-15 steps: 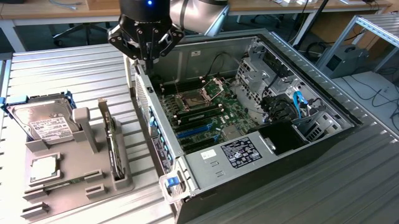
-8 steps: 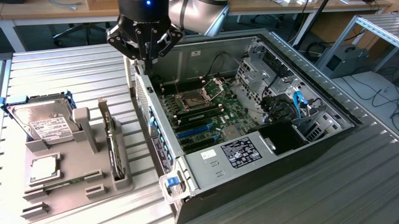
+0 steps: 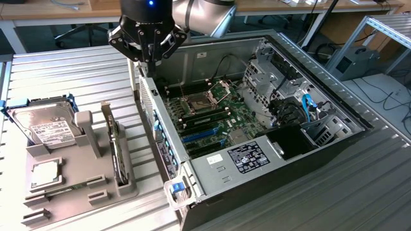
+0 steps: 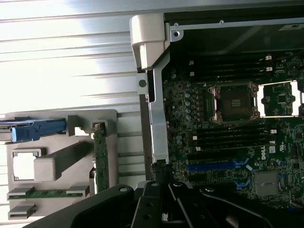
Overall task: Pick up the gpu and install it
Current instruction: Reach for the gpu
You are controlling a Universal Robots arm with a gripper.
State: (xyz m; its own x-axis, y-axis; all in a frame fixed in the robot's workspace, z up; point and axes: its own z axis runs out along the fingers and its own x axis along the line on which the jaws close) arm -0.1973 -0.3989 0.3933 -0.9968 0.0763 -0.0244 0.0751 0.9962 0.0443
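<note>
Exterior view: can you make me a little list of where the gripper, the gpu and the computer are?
gripper: shut, holding nothing, above the left wall of the computer case
gpu: standing on edge in the grey holder, not picked up
hard drive: in the same holder, further to the exterior view's left
computer case: open, motherboard showing

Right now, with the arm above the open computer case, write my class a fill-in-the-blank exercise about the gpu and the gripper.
1. The gripper hangs at the edge of the computer case with its jaws ____.
2. The gpu stands on edge in the grey holder, ____ the case.
3. The hard drive beside it carries a ____ label.
Missing words: shut; outside; white.
</note>
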